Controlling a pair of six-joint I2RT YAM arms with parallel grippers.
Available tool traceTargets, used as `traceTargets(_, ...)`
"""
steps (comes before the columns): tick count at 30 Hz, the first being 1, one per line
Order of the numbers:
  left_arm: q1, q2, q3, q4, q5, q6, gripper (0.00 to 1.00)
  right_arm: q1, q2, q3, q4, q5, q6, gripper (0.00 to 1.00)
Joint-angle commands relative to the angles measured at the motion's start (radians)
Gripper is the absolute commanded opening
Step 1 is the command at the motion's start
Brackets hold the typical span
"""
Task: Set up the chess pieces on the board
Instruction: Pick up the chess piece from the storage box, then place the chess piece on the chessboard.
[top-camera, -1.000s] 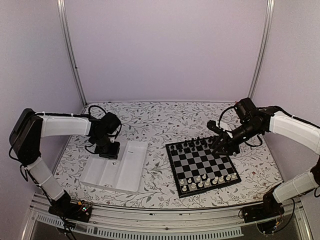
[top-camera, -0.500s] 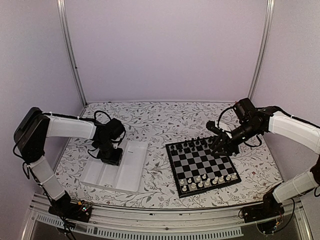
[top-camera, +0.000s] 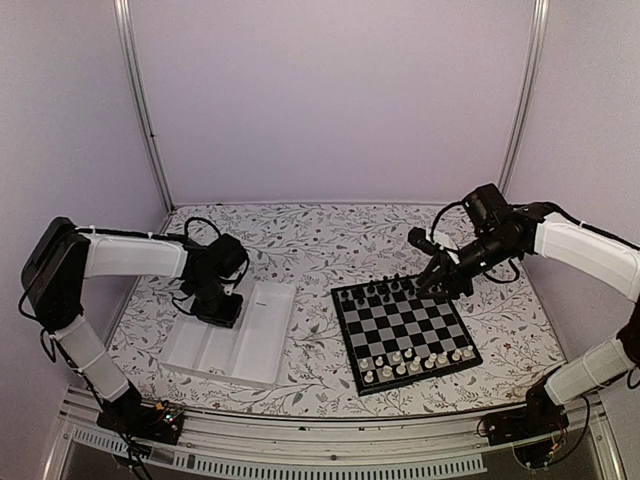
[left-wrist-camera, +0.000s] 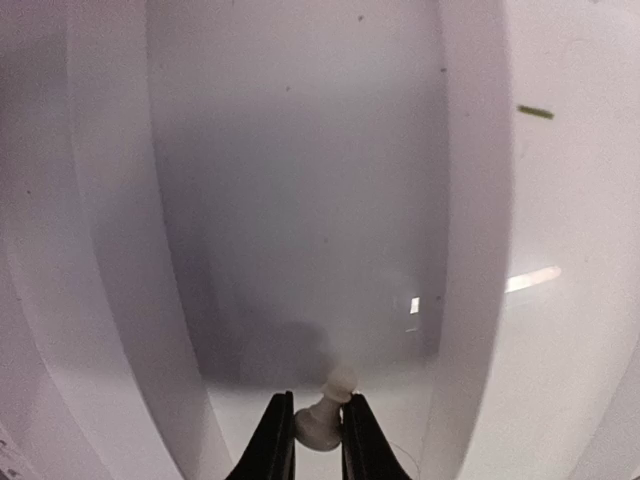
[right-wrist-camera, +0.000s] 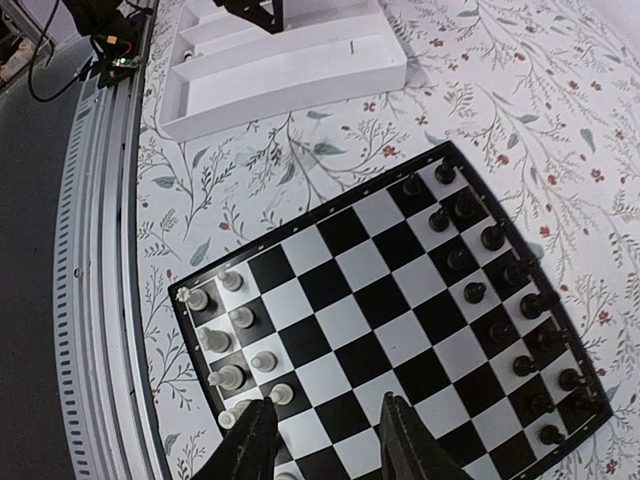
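Note:
The board (top-camera: 410, 325) lies right of centre, with black pieces (top-camera: 390, 290) on its far rows and cream-white pieces (top-camera: 415, 360) on its near rows. My left gripper (top-camera: 222, 308) is down inside the white tray (top-camera: 235, 335). In the left wrist view it (left-wrist-camera: 318, 440) is shut on a cream-white pawn (left-wrist-camera: 324, 418) just above the tray floor. My right gripper (top-camera: 440, 277) is open and empty above the board's far right corner. The right wrist view shows its open jaws (right-wrist-camera: 325, 440) over the board (right-wrist-camera: 370, 300), white pieces (right-wrist-camera: 230, 330) to the left and black pieces (right-wrist-camera: 490, 290) to the right.
The white compartment tray (right-wrist-camera: 290, 60) sits left of the board on the floral tablecloth (top-camera: 320, 240). The tray's divider walls (left-wrist-camera: 470, 250) rise on both sides of the left gripper. A metal rail (top-camera: 330, 425) runs along the near table edge.
My right gripper has lifted and drawn back from the board's far right squares. My left gripper has shifted slightly nearer inside the tray.

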Motion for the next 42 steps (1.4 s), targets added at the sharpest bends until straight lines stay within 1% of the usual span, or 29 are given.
traceTargets(1,-0.058,-0.171,0.011,0.025,-0.058,0.081,0.12,0.007,0.027,0.148,0.059,0.014,0.070,0.39)
traceTargets(3,-0.111,-0.241,0.017,0.072,-0.075,0.110,0.11,0.008,0.053,0.212,0.069,-0.016,0.122,0.42)
traceTargets(5,-0.180,-0.301,0.015,0.150,-0.072,0.141,0.12,0.007,0.103,0.278,0.048,-0.090,0.175,0.43)
traceTargets(9,-0.340,-0.365,0.006,0.354,-0.076,0.190,0.12,0.008,0.250,0.405,-0.034,-0.335,0.235,0.43)
traceTargets(11,-0.412,-0.355,0.021,0.434,-0.102,0.213,0.13,0.009,0.304,0.420,-0.042,-0.421,0.259,0.43)
traceTargets(13,-0.458,-0.321,0.055,0.481,-0.120,0.226,0.13,0.015,0.351,0.428,-0.044,-0.484,0.282,0.43)
traceTargets(18,-0.541,-0.196,0.153,0.551,-0.156,0.275,0.13,0.065,0.400,0.426,-0.043,-0.534,0.312,0.45)
traceTargets(24,-0.584,-0.085,0.253,0.580,-0.163,0.309,0.13,0.129,0.422,0.419,-0.038,-0.546,0.325,0.45)
traceTargets(29,-0.600,-0.050,0.294,0.589,-0.191,0.330,0.13,0.143,0.427,0.396,-0.030,-0.562,0.327,0.42)
traceTargets(32,-0.601,-0.041,0.299,0.591,-0.196,0.337,0.13,0.145,0.428,0.387,-0.027,-0.574,0.330,0.38)
traceTargets(34,-0.600,-0.034,0.303,0.591,-0.197,0.337,0.13,0.144,0.426,0.384,-0.027,-0.586,0.326,0.29)
traceTargets(38,-0.600,-0.023,0.311,0.591,-0.208,0.337,0.13,0.143,0.429,0.383,-0.030,-0.603,0.321,0.16)
traceTargets(42,-0.602,-0.013,0.313,0.590,-0.241,0.335,0.13,0.144,0.429,0.378,-0.027,-0.607,0.322,0.14)
